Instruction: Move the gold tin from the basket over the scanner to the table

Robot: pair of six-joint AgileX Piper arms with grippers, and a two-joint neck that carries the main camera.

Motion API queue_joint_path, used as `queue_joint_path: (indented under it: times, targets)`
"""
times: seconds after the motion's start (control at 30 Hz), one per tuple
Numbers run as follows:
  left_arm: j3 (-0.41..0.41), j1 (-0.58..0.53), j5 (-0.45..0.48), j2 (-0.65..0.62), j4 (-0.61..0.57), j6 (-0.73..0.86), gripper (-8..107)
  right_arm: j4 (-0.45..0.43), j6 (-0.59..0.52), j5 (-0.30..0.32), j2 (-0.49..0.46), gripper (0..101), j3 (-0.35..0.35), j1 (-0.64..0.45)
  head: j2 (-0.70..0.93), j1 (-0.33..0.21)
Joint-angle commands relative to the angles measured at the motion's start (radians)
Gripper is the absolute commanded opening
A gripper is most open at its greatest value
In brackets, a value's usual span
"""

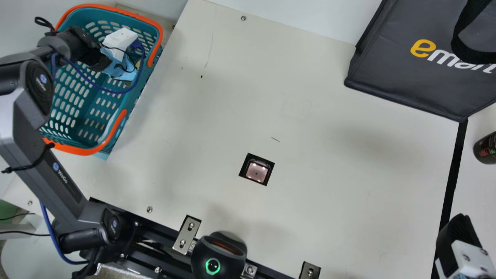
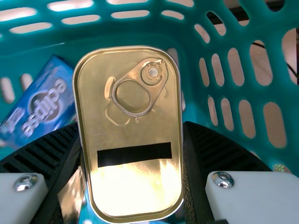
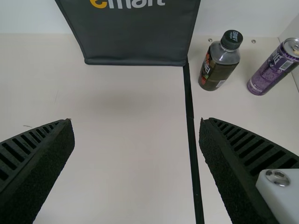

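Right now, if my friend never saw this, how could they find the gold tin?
Find the teal basket with the orange rim. Inside, look between the black fingers of the left tool. The gold tin has round corners, a ring pull and a black strip, unlike the blue packet nearby.

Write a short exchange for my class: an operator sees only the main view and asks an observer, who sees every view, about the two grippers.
Operator: My view doesn't show me what the left gripper has in the basket. What is it?
Observer: The gold tin; the gripper's fingers press against its two long sides.
Operator: And the right gripper: open or shut? I see too little of it at my lower right.
Observer: Open, its two fingers standing wide apart.
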Motion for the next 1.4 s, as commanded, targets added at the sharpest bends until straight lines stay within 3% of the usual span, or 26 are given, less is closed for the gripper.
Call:
queue_joint_path:
  times: [0.0, 0.33, 0.53, 0.87, 1.37]
  targets:
    - [0.013, 0.004, -0.014, -0.030, 0.010, -0.042, -8, 0.000, 0.000, 0.000, 0.000, 95, 0.000, 0.000, 0.002, -0.030]
    - [0.112, 0.023, -0.080, -0.202, 0.160, -0.349, -8, 0.000, 0.000, 0.000, 0.000, 95, 0.000, 0.000, 0.002, -0.030]
    - [0.161, 0.033, -0.068, -0.322, 0.283, -0.559, -8, 0.000, 0.000, 0.000, 0.000, 95, 0.000, 0.000, 0.002, -0.030]
    - [0.161, 0.027, 0.056, -0.504, 0.431, -0.834, -8, 0.000, 0.000, -0.003, 0.000, 95, 0.000, 0.000, 0.002, -0.030]
    - [0.098, -0.082, 0.242, -0.709, 0.533, -1.001, -8, 0.000, 0.000, -0.003, 0.000, 95, 0.000, 0.000, 0.002, -0.030]
